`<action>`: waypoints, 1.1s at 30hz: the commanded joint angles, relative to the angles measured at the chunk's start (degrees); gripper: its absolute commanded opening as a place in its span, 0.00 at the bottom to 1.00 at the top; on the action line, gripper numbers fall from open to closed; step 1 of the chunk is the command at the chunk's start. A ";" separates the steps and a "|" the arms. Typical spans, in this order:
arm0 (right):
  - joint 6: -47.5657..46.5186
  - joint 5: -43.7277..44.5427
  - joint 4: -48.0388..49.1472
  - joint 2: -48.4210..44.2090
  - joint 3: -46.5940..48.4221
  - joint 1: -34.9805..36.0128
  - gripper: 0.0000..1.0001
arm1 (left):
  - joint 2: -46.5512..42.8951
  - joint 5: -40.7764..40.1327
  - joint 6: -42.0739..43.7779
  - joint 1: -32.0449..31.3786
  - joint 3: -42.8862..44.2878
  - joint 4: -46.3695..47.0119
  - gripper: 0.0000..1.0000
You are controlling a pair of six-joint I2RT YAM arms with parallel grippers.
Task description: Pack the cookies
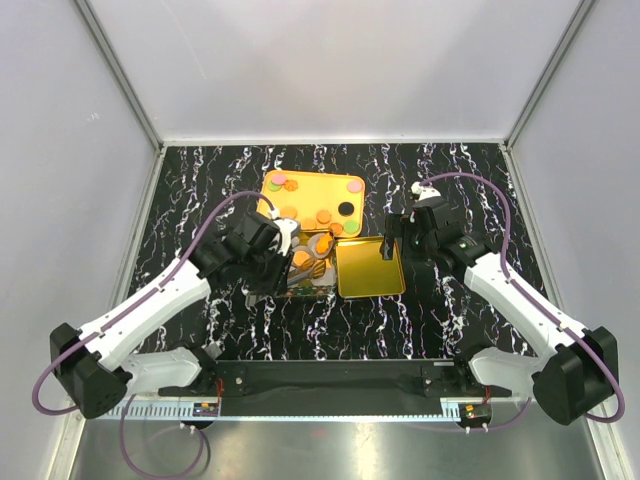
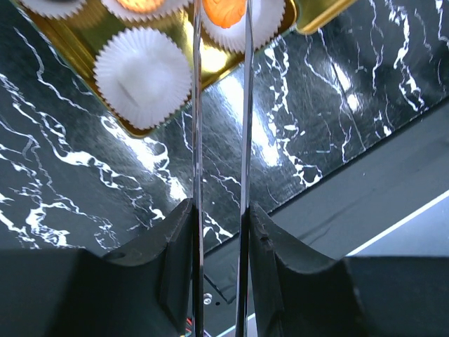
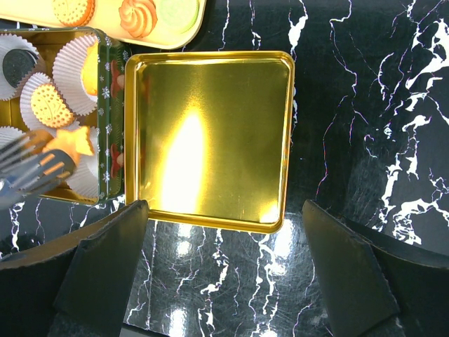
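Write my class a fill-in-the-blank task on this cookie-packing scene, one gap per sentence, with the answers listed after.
1. The left gripper is shut on a pair of metal ____.
2. The right gripper hovers with jaws ____ above the gold lid.
3. The pleated paper cups in the tin are ____ in colour.
4. Some cookies sit in the tin's cups, but the gold lid holds ____.
Answers: tongs; open; white; none.
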 commanded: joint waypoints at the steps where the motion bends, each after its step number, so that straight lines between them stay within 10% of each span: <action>1: -0.78 1.70 0.66 -0.29 2.03 -0.15 1.00 | -1.40 1.11 -1.39 -1.11 -0.80 2.60 0.30; 33: -0.69 1.18 1.19 -0.82 1.50 -0.24 1.00 | 0.80 -0.56 -1.65 -3.05 0.51 2.25 0.43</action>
